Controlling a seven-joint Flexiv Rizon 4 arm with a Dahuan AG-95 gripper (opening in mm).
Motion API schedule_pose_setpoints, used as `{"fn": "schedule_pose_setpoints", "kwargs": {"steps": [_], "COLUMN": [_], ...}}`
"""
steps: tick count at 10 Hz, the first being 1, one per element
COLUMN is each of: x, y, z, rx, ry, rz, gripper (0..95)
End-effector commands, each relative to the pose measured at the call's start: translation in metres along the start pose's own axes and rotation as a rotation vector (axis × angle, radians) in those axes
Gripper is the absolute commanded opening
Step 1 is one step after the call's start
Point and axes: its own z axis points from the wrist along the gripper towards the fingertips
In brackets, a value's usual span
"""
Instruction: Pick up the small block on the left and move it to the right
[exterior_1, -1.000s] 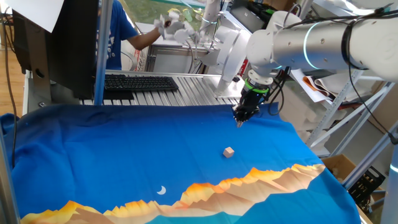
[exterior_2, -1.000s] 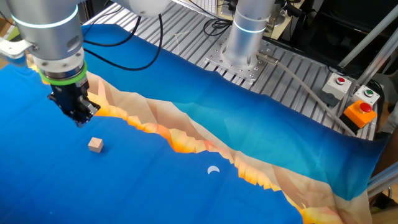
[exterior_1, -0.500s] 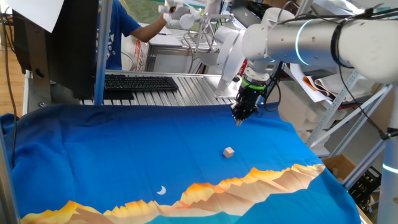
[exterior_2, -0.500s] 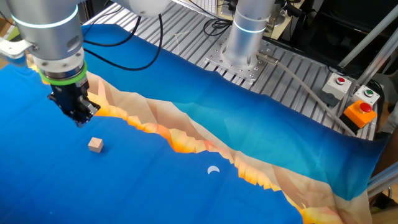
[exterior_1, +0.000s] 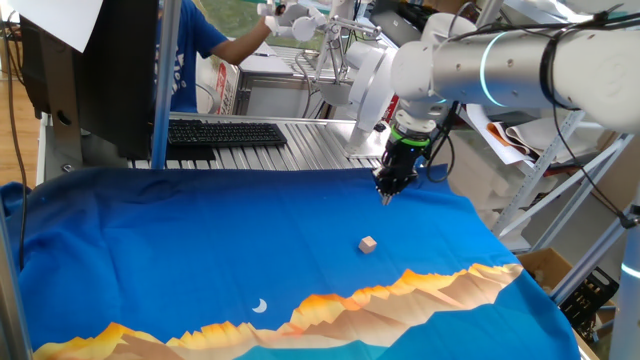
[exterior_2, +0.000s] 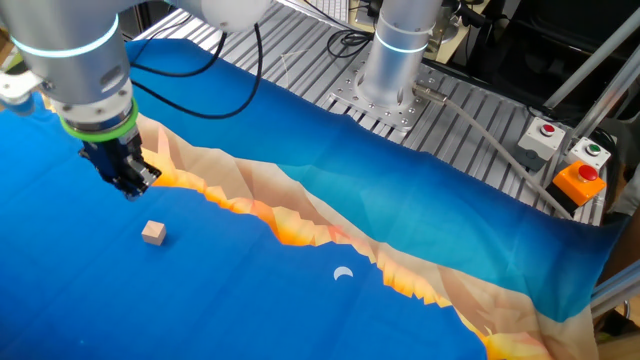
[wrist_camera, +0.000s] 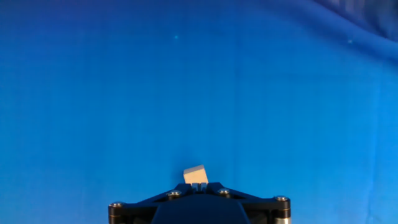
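Block (exterior_1: 368, 244) on blue cloth (exterior_1: 200, 240), apart from raised tool (exterior_1: 386, 198).

Bright, even light in both fixed views, colours saturated, shadows weak. Person's hand (exterior_1: 283, 14) in the background motion-blurred. Hand view softer: blue cloth (wrist_camera: 199, 87) shows faint grid moiré, fingers (wrist_camera: 199, 185) tiny, slightly blurred at the bottom edge.
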Motion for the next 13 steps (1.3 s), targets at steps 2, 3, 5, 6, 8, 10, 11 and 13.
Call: {"fn": "schedule_pose_setpoints", "kwargs": {"steps": [2, 3, 5, 6, 8, 10, 11, 13], "x": [0.002, 0.005, 0.01, 0.01, 0.009, 0.003, 0.001, -0.005], "y": [0.003, 0.007, 0.016, 0.017, 0.016, 0.012, 0.011, 0.011], "z": [0.002, 0.005, 0.01, 0.01, 0.012, 0.019, 0.022, 0.029], "rx": [-0.002, -0.002, 0.005, 0.004, 0.006, 0.011, 0.014, 0.021], "ry": [0.003, 0.0, -0.006, -0.009, -0.012, -0.019, -0.023, -0.025], "rz": [-0.044, -0.058, -0.089, -0.102, -0.122, -0.168, -0.179, -0.209], "gripper": [0.0, 0.0, 0.0, 0.0, 0.0, 0.0, 0.0, 0.0]}}
